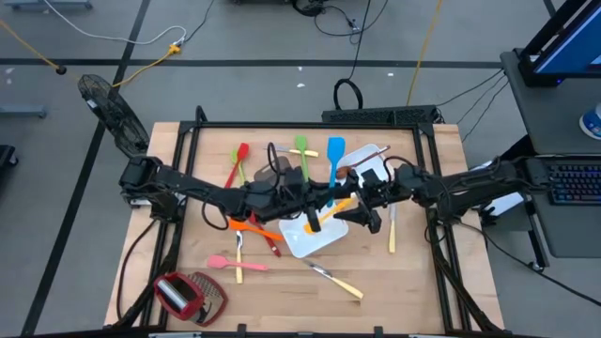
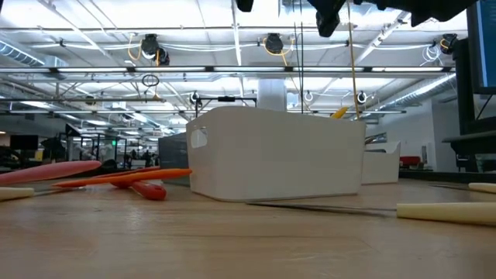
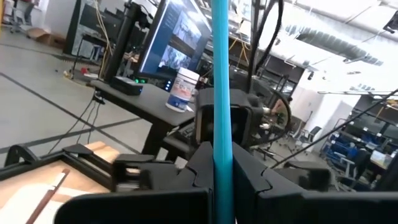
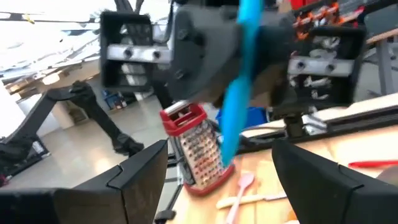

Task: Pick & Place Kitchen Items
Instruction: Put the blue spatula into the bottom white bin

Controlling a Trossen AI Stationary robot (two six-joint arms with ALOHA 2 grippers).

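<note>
While the left gripper (image 3: pixel 222 186) pinches the blue spatula (image 3: pixel 219 93) by its slim, stiff, light handle, the spread right gripper (image 4: pixel 221 171) should grasp mid-handle, since smooth plastic may slip.

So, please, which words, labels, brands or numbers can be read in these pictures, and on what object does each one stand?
None can be read.
White container on the desk, left wrist view: it has a printed label, too blurred to read.
Monitor behind it: the screen content is too small to read.
White bin, low view: a small mark near its corner, not legible.
</note>
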